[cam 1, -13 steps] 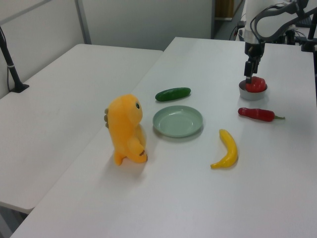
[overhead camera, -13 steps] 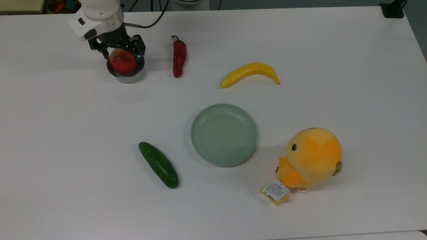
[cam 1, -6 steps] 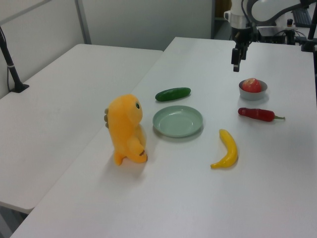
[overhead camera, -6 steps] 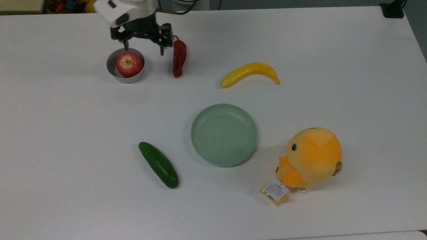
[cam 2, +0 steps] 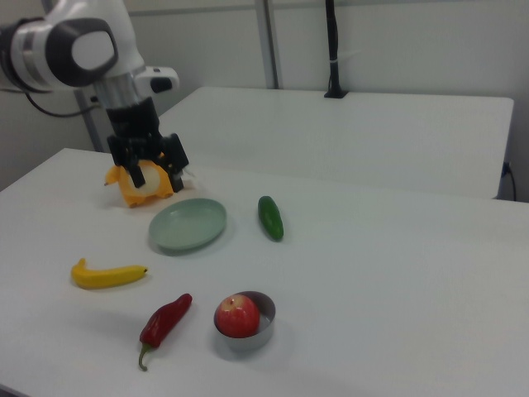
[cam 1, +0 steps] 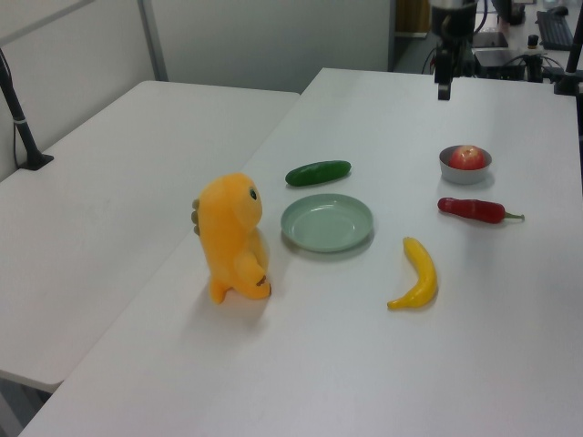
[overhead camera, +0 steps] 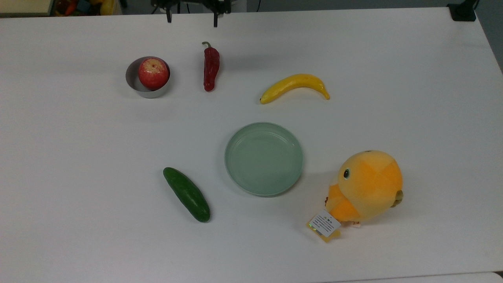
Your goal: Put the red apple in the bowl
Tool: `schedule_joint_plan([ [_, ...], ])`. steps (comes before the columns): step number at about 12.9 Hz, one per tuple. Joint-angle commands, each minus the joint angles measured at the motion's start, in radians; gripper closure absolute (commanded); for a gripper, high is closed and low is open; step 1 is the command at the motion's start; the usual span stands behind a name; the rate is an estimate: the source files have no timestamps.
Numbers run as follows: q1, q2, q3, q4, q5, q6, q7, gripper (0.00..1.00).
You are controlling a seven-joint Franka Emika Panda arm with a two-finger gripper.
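My black two-finger gripper [cam 2: 149, 168] hangs in the air with its fingers spread wide, and it holds nothing. In the top view the two fingertips [overhead camera: 215, 21] show at the upper edge, above the far side of the white table [overhead camera: 393, 78], well apart from the bowl.

The small round red apple with yellowish streaks [overhead camera: 153, 73] sits inside the small round light-grey bowl with straight sides [overhead camera: 134, 87]. The apple nearly fills the bowl, and its stem end points up. In the right view the apple [cam 2: 237, 316] rises a little above the rim of the bowl [cam 2: 263, 326]; in the left view the same is seen [cam 1: 468, 157].

In the top view, the long red chili pepper [overhead camera: 211, 67] lies just beside the bowl on the top view's right, not touching it. Further to the top view's right lies the yellow curved banana [overhead camera: 294, 87]. The wide shallow pale-green dish [overhead camera: 264, 158] is near the middle of the table, with the dark green cucumber [overhead camera: 187, 194] on its left in the top view and the orange plush toy with a paper tag [overhead camera: 365, 186] on its right.
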Motion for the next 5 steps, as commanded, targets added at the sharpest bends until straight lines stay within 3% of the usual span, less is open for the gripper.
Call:
schedule_joint_plan([
  [1,-0.014,-0.049,-0.009,-0.001,0.038,-0.076,0.016,0.00],
  [5,-0.045,-0.049,-0.009,0.001,0.035,-0.067,0.017,0.00],
])
